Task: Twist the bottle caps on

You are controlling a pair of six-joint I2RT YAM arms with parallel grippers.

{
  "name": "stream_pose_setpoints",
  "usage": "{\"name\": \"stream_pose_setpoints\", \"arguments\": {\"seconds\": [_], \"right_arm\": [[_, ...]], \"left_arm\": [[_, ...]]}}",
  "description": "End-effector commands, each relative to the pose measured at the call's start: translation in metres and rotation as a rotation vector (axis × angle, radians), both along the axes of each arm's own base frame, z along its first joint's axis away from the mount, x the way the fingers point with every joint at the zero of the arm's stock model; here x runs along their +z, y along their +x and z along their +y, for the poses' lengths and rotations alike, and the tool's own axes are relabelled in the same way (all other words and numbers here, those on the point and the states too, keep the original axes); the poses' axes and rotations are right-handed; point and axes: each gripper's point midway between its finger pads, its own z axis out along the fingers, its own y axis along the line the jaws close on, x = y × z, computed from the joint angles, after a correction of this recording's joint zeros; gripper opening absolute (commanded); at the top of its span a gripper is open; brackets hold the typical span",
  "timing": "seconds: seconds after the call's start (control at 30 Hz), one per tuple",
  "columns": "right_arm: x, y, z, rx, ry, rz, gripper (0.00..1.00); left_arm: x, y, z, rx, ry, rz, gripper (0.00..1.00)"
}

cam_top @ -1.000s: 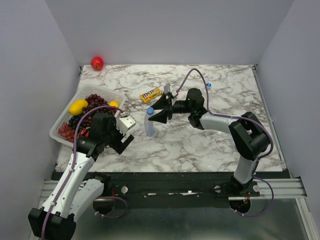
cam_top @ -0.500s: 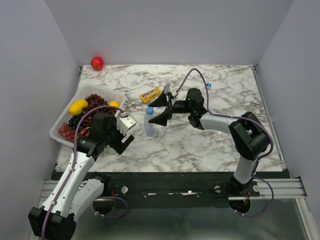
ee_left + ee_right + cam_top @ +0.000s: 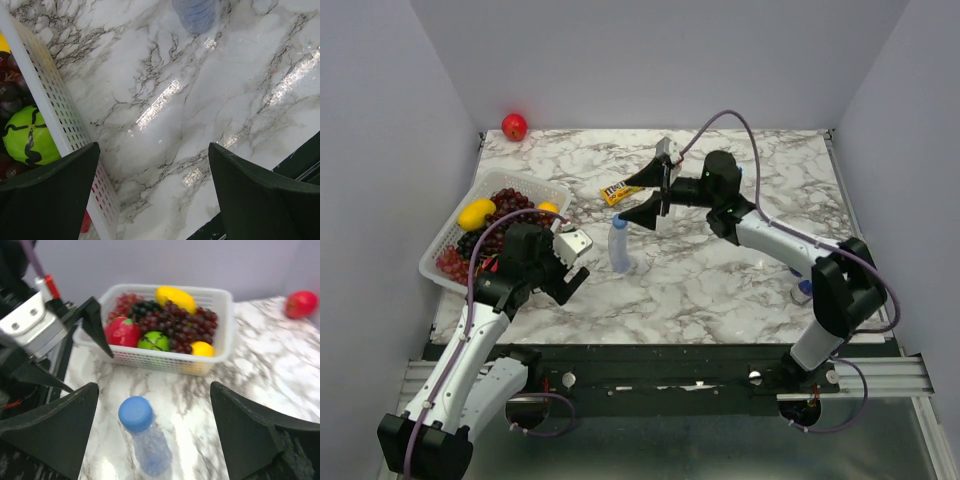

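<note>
A slim blue-tinted bottle stands upright on the marble table with a blue bottle cap on its neck. My right gripper hangs open just behind and to the right of it, touching nothing. In the right wrist view the bottle cap and the bottle sit below my right gripper, nearer the left finger. My left gripper is open and empty, low over the table to the bottle's left. In the left wrist view only the bottle's base shows, far beyond my left gripper.
A white basket of grapes and other fruit stands at the left, close beside my left gripper; its wall fills the left wrist view's left side. A red apple lies at the back left, a yellow candy packet behind the bottle.
My right gripper has opened wide, let go of the capped bottle, and pulled up and slightly back. The bottle stays upright. The left arm has not moved.
</note>
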Motion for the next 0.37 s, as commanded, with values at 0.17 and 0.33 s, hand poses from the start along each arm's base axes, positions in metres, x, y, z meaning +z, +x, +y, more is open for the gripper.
{"name": "stream_pose_setpoints", "arguments": {"seconds": [0.17, 0.33], "right_arm": [[0.057, 0.079, -0.11, -0.849, -0.243, 0.093, 1.0], [0.083, 0.08, -0.142, -0.967, -0.304, -0.001, 1.0]], "left_arm": [[0.048, 0.034, -0.005, 0.05, -0.1, -0.198, 0.99], [0.068, 0.056, -0.006, 0.138, -0.194, -0.28, 0.99]]}}
